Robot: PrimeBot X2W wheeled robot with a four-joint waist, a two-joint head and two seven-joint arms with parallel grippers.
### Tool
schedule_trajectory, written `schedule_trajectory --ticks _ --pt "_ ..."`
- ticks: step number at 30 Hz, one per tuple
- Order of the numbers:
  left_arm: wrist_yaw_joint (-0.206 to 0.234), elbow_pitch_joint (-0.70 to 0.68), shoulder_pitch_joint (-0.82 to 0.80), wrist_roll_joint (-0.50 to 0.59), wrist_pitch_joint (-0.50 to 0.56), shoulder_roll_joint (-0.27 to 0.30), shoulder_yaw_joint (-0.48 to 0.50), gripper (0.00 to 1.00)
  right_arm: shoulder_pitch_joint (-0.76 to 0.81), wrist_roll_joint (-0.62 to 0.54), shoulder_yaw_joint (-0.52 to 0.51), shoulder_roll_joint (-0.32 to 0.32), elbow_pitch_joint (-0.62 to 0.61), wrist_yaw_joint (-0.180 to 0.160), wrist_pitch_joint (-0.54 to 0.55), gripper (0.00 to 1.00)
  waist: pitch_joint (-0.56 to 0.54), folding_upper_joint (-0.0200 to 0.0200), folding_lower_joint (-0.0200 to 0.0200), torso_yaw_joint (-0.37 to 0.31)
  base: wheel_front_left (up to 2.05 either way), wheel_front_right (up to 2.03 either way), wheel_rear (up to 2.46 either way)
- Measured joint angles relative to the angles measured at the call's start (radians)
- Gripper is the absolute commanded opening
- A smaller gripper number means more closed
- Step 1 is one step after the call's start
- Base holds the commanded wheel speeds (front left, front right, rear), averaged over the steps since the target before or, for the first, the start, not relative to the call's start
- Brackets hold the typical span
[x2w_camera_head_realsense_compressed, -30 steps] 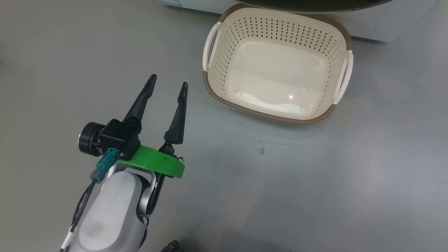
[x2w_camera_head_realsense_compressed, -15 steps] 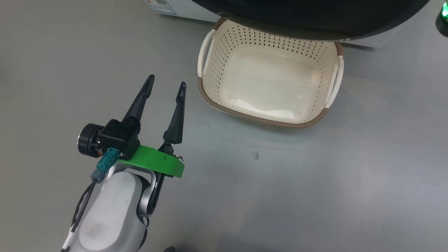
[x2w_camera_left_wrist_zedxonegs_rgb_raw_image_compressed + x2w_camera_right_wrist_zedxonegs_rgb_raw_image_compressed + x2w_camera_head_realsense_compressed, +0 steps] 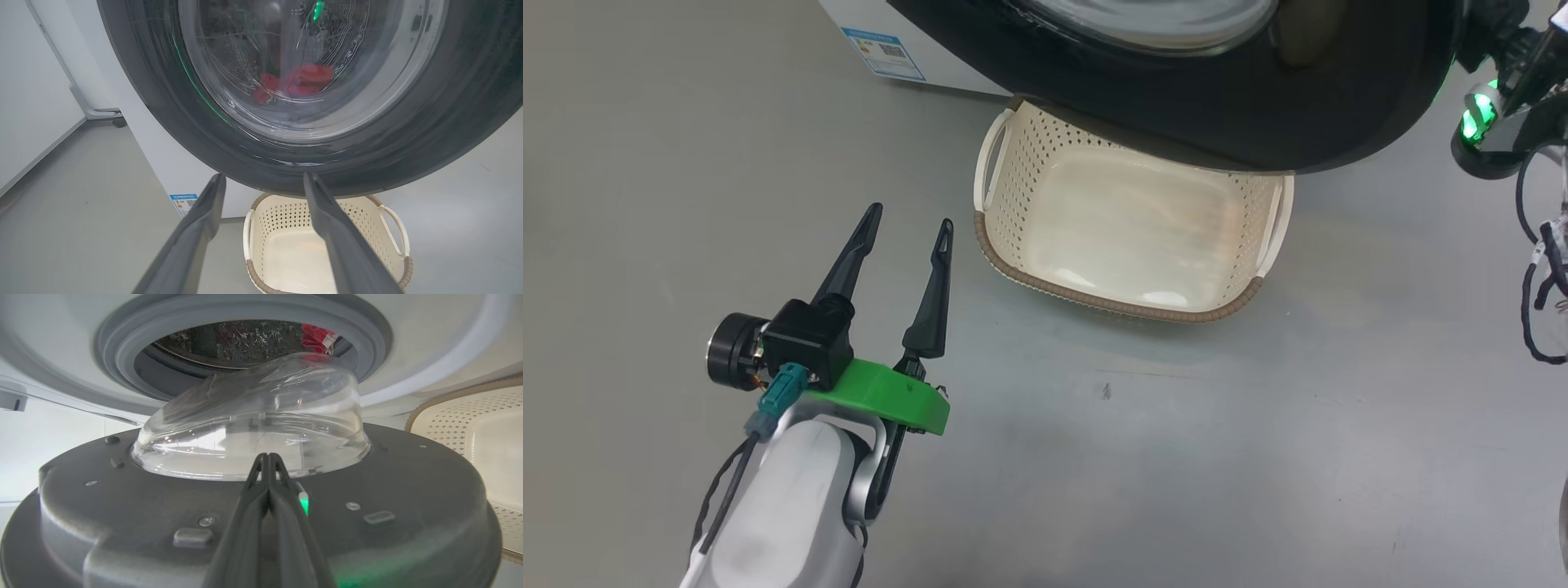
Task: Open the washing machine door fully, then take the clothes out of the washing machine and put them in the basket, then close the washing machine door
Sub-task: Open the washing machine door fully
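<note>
The washing machine door [image 3: 1225, 122] stands partly open, its black ring overhanging the far side of the basket [image 3: 1094, 297]. My left gripper [image 3: 911, 220] is open and holds nothing, high above the floor to the left of the basket. In the left wrist view the open left gripper [image 3: 263, 177] faces the door [image 3: 163, 106], and the red clothes [image 3: 304, 79] show through its glass. My right gripper [image 3: 267, 457] is shut on nothing, its tips at the base of the glass bowl [image 3: 253, 424] on the door's inner face. Behind it, clothes [image 3: 318, 337] lie inside the grey-sealed drum [image 3: 122, 347].
The white washing machine [image 3: 849, 20] carries a blue label [image 3: 884, 53] at its lower front. Part of my right arm [image 3: 1486, 131], with a green light and loose cables, hangs at the right edge. Grey floor [image 3: 1176, 457] spreads in front of the basket.
The head view has shifted, bringing the machine's front and label into it. The door now covers more of the basket's far side. My right arm has come into view at the right edge.
</note>
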Motion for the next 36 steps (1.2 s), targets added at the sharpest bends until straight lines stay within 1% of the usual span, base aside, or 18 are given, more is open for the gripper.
schedule_trajectory --ticks 7,10,14,16,20,25,28,36 --pt "0.0 0.015 0.016 0.013 0.0 0.0 -0.004 1.0 0.051 0.005 0.024 0.035 0.002 0.013 0.023 0.0 -0.038 0.0 0.0 -0.02 0.0 0.0 0.0" --pt "0.0 0.026 0.028 0.014 0.0 0.0 -0.003 1.0 0.079 0.009 0.032 0.055 0.002 0.024 0.026 0.0 -0.057 0.0 0.0 -0.028 0.0 0.0 0.0" --pt "0.0 0.041 0.053 0.017 0.0 0.001 0.007 1.0 0.107 0.021 0.046 0.086 0.004 0.026 0.037 0.0 -0.082 0.0 0.0 -0.04 0.0 0.0 0.0" --pt "0.0 0.045 0.06 0.017 0.0 0.001 0.007 1.0 0.126 0.021 0.055 0.095 0.006 0.034 0.045 0.0 -0.097 0.0 0.0 -0.046 0.0 0.0 0.0" --pt "-0.002 0.067 0.074 0.017 0.0 0.001 0.005 1.0 0.159 0.02 0.076 0.106 0.011 0.035 0.059 0.0 -0.129 0.0 -0.0001 -0.054 0.0 0.0 0.0" --pt "-0.004 0.075 0.087 0.018 0.0 0.001 0.002 1.0 0.187 0.016 0.095 0.111 0.012 0.035 0.07 0.0 -0.161 0.0 0.0 -0.056 0.0 0.0 0.0" --pt "-0.004 0.082 0.098 0.018 0.0 0.002 0.003 1.0 0.212 0.016 0.114 0.119 0.012 0.043 0.079 0.0 -0.183 0.0 -0.0001 -0.054 0.0 0.0 0.0" --pt "-0.004 0.097 0.123 0.017 0.0 0.003 0.013 1.0 0.271 0.022 0.131 0.173 0.002 0.044 0.081 0.0 -0.231 0.0 -0.0001 -0.04 0.0 0.0 0.0"
